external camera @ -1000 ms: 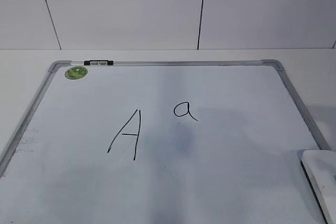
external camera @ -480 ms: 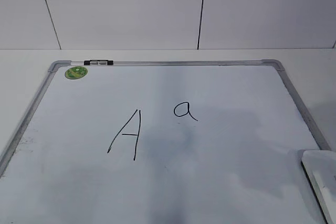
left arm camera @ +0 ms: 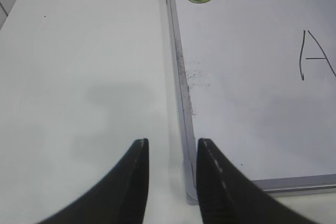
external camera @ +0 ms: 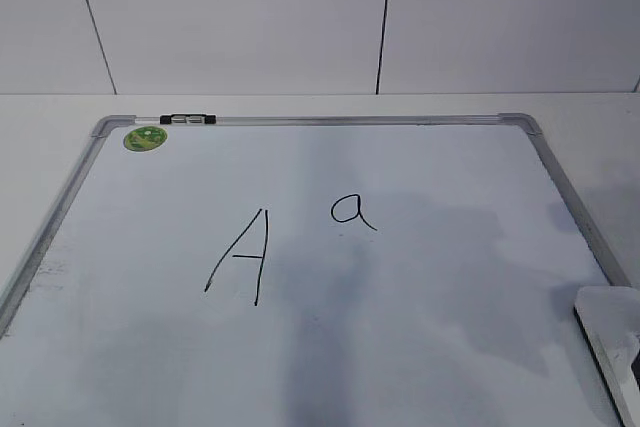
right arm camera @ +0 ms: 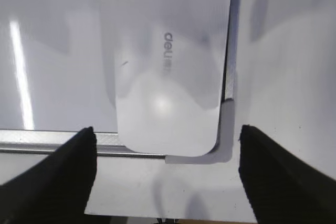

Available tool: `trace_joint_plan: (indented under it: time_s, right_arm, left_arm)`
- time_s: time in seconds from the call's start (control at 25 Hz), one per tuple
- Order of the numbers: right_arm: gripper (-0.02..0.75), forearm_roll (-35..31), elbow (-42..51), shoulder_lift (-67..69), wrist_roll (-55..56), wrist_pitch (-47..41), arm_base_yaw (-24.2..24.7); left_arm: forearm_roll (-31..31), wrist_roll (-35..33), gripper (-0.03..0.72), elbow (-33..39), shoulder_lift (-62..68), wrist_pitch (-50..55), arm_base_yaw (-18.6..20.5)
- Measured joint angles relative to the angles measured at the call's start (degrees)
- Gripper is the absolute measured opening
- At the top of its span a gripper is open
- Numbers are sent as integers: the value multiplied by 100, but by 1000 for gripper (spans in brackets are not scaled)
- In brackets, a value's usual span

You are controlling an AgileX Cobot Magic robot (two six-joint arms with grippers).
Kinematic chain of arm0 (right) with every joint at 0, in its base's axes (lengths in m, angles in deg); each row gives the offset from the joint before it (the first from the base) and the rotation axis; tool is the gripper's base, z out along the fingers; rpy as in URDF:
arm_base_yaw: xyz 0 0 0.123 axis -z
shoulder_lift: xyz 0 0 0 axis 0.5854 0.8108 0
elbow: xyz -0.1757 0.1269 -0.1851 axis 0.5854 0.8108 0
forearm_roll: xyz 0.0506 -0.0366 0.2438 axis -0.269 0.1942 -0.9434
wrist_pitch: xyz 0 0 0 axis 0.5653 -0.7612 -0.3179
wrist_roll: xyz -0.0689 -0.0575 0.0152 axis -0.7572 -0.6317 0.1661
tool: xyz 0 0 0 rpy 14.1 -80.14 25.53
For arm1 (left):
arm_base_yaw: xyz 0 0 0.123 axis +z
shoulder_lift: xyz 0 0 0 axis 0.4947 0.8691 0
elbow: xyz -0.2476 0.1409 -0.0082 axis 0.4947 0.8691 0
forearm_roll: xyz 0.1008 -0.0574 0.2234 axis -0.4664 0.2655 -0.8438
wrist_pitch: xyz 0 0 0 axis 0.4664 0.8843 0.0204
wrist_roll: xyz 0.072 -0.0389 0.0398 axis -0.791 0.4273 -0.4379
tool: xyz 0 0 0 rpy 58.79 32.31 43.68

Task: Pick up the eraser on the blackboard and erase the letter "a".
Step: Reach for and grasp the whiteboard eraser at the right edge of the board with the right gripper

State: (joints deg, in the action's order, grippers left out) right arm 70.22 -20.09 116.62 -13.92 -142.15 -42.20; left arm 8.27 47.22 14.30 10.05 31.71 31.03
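White plastic, rounded at its corners and marked with small grey lettering, the eraser (right arm camera: 170, 77) lies flat on the large white dry-erase blackboard (external camera: 420, 347) at its near right corner, its edge running along the silver-grey metal frame; in the exterior view the eraser (external camera: 612, 332) shows only at the right edge of the picture, with a dark base layer visible beneath its white top. In the right wrist view the right gripper (right arm camera: 168, 174) hangs above that corner with its two black fingers (right arm camera: 65, 174) spread wide apart, one on each side of the eraser's near end and touching nothing. The small lowercase letter "a" (external camera: 353, 211), drawn in thin black marker, sits near the middle of the board, just right of and slightly farther than the taller angular capital "A" (external camera: 240, 257); the eraser is well apart from both. A round green magnet (external camera: 145, 138) rests at the far left corner of the board, beside a small black and clear clip (external camera: 187, 120) on the far frame rail. The left gripper (left arm camera: 172, 182) hovers over the board's near left corner, its dark fingers (left arm camera: 134, 182) parted by a narrow gap and holding nothing, one over the white desk (left arm camera: 79, 77) and one over the frame.
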Motion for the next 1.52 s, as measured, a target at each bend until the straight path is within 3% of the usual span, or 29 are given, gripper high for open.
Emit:
trace_joint_plan:
  time_s: [0.36, 1.52]
  right_arm:
    - [667, 151, -84, 646, 169, 375, -321]
    - [667, 491, -312, 1400, 728, 699, -321]
  left_arm:
    - [0, 0, 235, 0, 0, 0, 0]
    - [0, 0, 235, 0, 0, 0, 0]
